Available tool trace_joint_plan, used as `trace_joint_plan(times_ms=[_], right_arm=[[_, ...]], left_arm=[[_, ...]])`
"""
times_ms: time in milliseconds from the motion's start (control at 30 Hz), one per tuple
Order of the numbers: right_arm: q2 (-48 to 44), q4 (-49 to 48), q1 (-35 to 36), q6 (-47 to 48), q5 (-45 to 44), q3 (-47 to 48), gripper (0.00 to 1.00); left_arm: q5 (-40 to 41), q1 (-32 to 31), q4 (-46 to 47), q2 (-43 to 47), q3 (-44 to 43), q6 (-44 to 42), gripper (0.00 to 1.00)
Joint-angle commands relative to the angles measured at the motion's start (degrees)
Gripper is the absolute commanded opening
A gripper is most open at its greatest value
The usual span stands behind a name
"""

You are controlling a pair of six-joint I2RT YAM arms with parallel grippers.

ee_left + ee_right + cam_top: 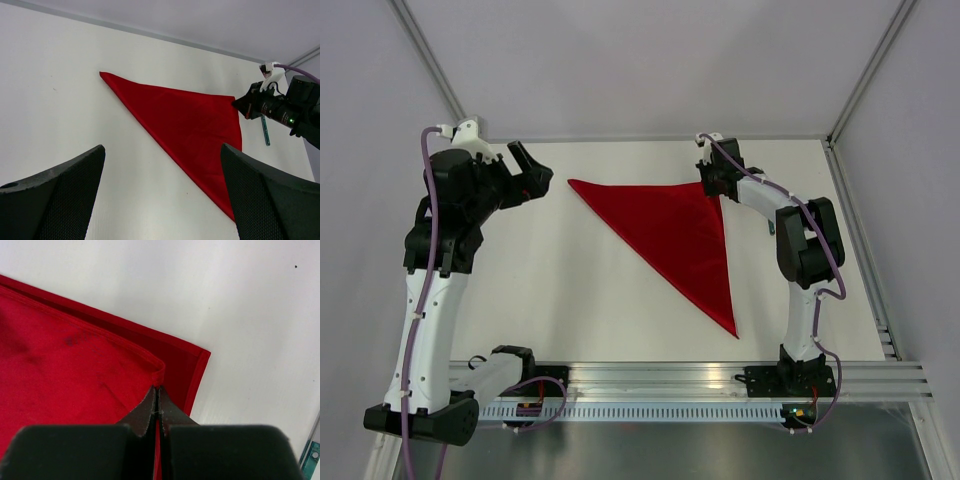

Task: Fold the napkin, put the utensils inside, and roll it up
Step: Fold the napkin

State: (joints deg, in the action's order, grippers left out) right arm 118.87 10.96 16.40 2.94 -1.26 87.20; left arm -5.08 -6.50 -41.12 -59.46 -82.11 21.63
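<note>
The red napkin (680, 230) lies on the white table folded into a triangle, its long edge running from far left to near right. My right gripper (712, 190) is shut on the top layer's corner at the napkin's far right corner (158, 379), lifting it slightly off the lower layer (190, 365). Raised at the far left, my left gripper (538, 170) is open and holds nothing, its fingers (60, 190) wide apart above bare table beside the napkin (190, 120). Of the utensils, only a slim teal piece (265, 131) shows, lying behind the right arm.
The white table (570, 290) is bounded by grey walls at the back and sides. A metal rail (720, 380) carrying both arm bases runs along the near edge. The right arm (805, 240) stands over the table's right part.
</note>
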Motion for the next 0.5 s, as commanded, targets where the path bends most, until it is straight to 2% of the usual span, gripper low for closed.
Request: trace_joint_plan(times_ms=[0, 467], right_arm=[[0.22, -1.21, -0.49, -0.83, -0.06, 1.83, 0.00], [1.19, -1.38, -1.20, -0.65, 0.11, 1.31, 0.01]], left_arm=[[-1.34, 0.09, 2.72, -0.13, 0.28, 1.66, 1.00], [-1.86, 0.09, 3.33, 0.05, 1.51, 1.84, 1.00]])
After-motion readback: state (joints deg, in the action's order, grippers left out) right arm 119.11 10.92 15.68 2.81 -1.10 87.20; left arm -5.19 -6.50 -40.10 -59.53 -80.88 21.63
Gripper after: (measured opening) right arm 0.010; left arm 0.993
